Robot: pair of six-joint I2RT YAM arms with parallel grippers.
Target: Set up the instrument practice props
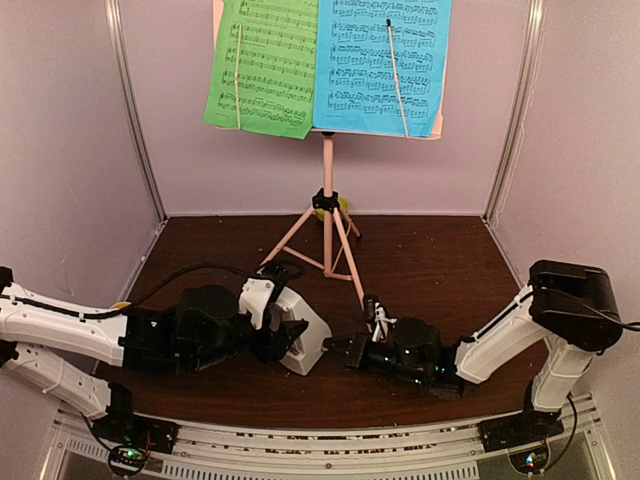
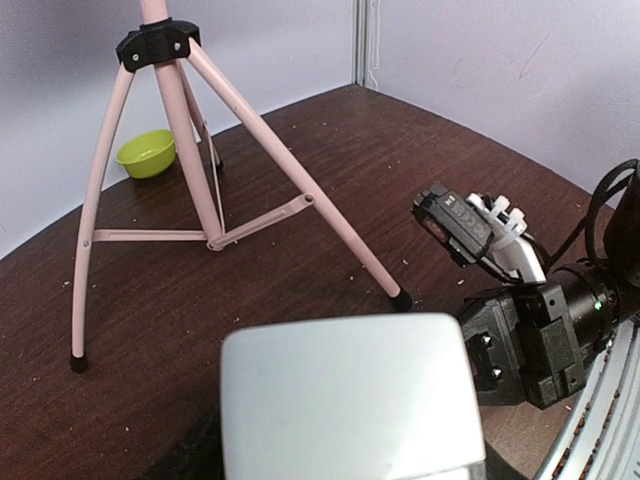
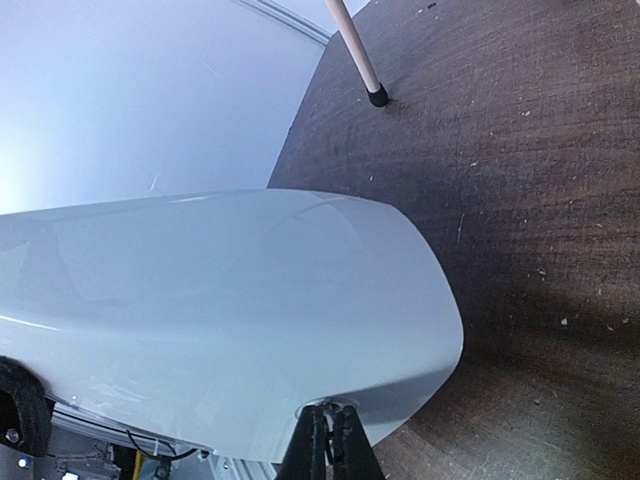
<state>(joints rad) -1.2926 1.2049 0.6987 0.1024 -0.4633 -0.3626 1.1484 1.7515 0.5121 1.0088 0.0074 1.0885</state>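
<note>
**Pink stand, green and blue pages**

The tripod music stand [image 1: 327, 215] is pale pink with a black collar and feet. On its desk, the green sheet [image 1: 262, 65] and the blue sheet [image 1: 380, 65] carry black printed staves. In front of the stand the metronome [image 1: 300, 340] is white-grey. Behind the stand sits a lime-green bowl [image 2: 146, 153]. The table [image 1: 440, 260] is dark brown woodgrain.

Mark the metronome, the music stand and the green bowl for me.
metronome [image 1: 305, 338]: top external view, on its white side face.
music stand [image 1: 327, 170]: top external view, on the pink centre pole below the desk.
green bowl [image 2: 146, 153]: left wrist view, on its inside, behind the tripod legs.
</note>
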